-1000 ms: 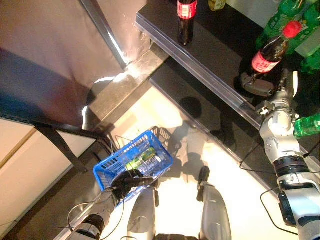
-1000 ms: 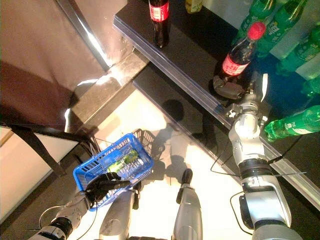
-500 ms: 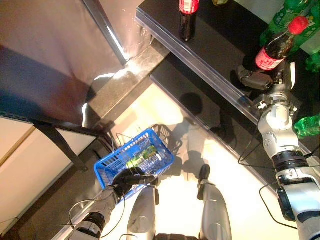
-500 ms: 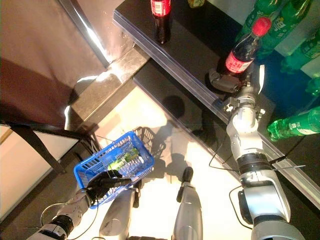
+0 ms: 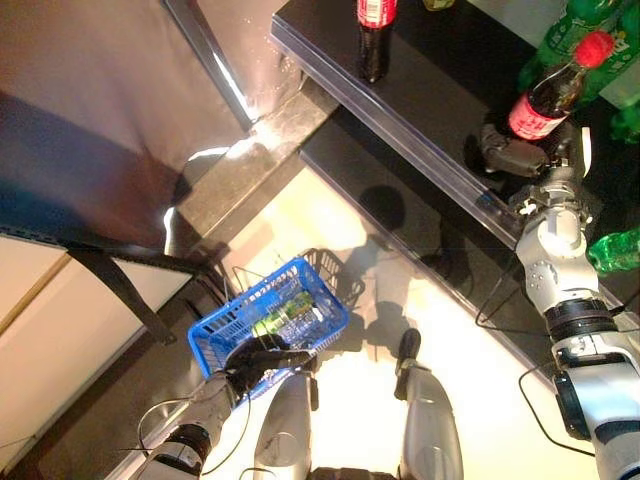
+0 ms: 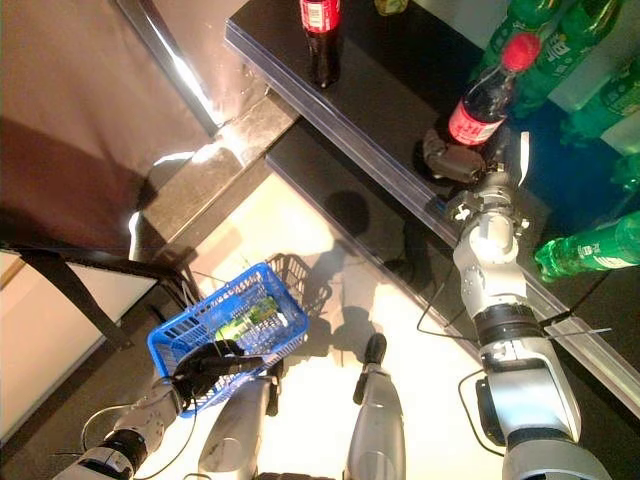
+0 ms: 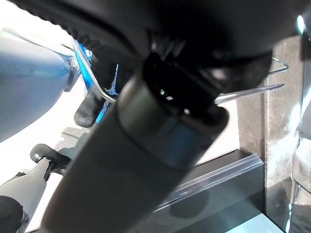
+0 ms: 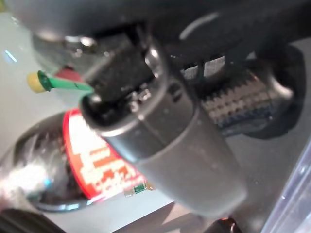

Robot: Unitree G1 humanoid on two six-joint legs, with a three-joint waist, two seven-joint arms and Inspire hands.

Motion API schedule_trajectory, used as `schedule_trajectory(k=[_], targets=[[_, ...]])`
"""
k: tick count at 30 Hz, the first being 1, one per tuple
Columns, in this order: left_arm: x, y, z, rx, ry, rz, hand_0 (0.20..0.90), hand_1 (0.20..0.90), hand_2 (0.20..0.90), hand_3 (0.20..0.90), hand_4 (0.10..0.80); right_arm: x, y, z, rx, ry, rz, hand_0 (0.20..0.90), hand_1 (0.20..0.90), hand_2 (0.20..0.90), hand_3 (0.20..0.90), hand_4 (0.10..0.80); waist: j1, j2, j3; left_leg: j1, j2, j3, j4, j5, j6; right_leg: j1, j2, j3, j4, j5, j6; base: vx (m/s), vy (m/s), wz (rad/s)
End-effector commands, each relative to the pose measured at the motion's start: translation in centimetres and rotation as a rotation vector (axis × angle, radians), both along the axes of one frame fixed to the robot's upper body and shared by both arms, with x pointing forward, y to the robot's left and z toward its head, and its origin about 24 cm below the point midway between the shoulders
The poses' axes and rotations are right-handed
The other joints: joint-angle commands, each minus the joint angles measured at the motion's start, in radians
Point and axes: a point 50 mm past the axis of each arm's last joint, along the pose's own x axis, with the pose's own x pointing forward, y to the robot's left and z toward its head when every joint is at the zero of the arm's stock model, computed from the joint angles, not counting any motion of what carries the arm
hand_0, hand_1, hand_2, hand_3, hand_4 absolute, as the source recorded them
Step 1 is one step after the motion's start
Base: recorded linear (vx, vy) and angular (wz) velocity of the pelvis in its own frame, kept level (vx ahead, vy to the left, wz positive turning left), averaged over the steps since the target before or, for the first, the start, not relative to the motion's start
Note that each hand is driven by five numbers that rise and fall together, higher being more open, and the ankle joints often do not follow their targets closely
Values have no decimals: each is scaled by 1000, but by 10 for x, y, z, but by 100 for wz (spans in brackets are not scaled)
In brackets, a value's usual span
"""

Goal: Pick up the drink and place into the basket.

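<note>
A cola bottle (image 5: 540,100) with a red cap and red label stands on the black shelf (image 5: 420,75) at the upper right. My right hand (image 5: 512,158) is at its base: dark fingers (image 6: 452,160) curve round one side, the white-covered thumb stands on the other, not clamped. In the right wrist view the thumb (image 8: 170,141) is close in front of the bottle's label (image 8: 92,165). My left hand (image 5: 255,360) is shut on the wire handles (image 7: 248,92) of the blue basket (image 5: 215,335), which hangs low at the left with green drinks (image 5: 285,312) inside.
A second cola bottle (image 5: 372,40) stands further left on the shelf. Green bottles (image 5: 570,30) stand behind the hand and one stands at the right (image 5: 615,250). A clear strip edges the shelf front (image 5: 400,125). A dark frame (image 5: 120,270) is at the left.
My right hand has moved forward along the shelf and its fingers have come up round the cola bottle's base. The basket and left hand have hardly moved.
</note>
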Motion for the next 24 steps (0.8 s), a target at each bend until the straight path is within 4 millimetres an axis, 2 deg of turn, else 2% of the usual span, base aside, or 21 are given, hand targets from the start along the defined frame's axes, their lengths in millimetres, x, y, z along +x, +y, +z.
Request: schedule_trajectory(k=[1,10,24], targets=[[-16,23,-2,26,-7,-10,300,300,300,200,100,-5,6,75,-46,-280,53,300,300,300,200,100,23,-41,-59,-84,-5,-41,46,46,32,49,-51,15,-15,-36,31,0,0,0],[-13,22,-1,26,-11,-11,300,300,300,200,100,-5,6,73,-75,-285,35,300,300,300,200,100,19,-42,-59,-81,-10,-39,38,44,39,39,-54,15,-17,-29,34,-3,3,3],[-14,24,1,29,-16,-10,300,300,300,200,100,-12,16,83,-173,-345,34,300,300,300,200,100,17,-52,-65,-61,-13,-34,19,43,45,53,-46,14,-37,-22,40,0,0,0]])
